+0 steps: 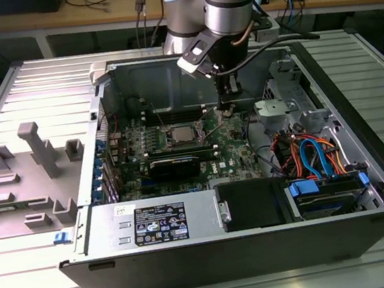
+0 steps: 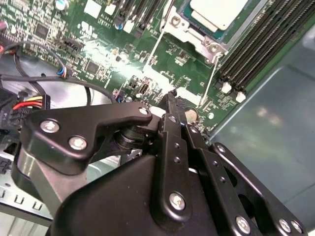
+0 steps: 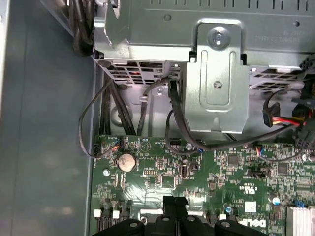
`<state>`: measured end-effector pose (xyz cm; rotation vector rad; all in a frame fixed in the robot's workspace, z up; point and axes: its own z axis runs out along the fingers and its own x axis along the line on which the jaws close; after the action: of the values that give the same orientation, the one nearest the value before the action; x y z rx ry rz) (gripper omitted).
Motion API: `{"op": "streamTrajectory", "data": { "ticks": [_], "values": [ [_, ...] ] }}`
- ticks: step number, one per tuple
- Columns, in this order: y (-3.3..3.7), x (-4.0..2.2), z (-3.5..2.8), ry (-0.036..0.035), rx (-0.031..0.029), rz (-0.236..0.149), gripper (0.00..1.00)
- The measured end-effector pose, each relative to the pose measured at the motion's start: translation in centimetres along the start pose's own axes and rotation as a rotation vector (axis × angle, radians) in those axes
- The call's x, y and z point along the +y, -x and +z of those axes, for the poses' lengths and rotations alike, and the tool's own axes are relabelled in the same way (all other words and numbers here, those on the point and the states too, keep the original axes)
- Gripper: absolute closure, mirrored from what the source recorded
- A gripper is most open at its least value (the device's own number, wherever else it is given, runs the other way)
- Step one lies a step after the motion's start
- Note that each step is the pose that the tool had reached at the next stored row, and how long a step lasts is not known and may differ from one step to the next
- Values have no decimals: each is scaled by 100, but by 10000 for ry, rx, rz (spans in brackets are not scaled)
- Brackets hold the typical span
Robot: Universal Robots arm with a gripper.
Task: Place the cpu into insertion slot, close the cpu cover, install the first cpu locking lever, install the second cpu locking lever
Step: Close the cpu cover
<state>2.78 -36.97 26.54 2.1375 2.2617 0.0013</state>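
case (image 1: 215,259) open above; drive cage (image 3: 216,83) and cables (image 3: 170,129) crowd the board (image 3: 162,179) just beside the claw (image 3: 175,200).

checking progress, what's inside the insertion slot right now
The cpu lies inside the insertion slot, dull silver top facing up. Whatever is beneath the chip is covered and can't be seen.
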Motion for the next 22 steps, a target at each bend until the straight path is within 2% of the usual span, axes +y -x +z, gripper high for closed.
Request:
{"op": "streamTrajectory", "data": {
  "ticks": [2, 8, 11, 12, 14, 16, 18, 22],
  "values": [
    [-4, 43, 38, -19, -3, -70, 89],
    [-7, 54, 148, -62, -14, -133, 89],
    [-8, 60, 154, -76, -5, -131, 89],
    [-8, 59, 125, -88, 7, -126, 89],
    [-6, 61, 69, -91, -6, -129, 89],
    [-6, 81, 64, -98, 0, -132, 89],
    [-8, 124, 100, -116, -7, -133, 89],
    [-10, 125, 180, -128, -5, -131, 89]
  ]
}}
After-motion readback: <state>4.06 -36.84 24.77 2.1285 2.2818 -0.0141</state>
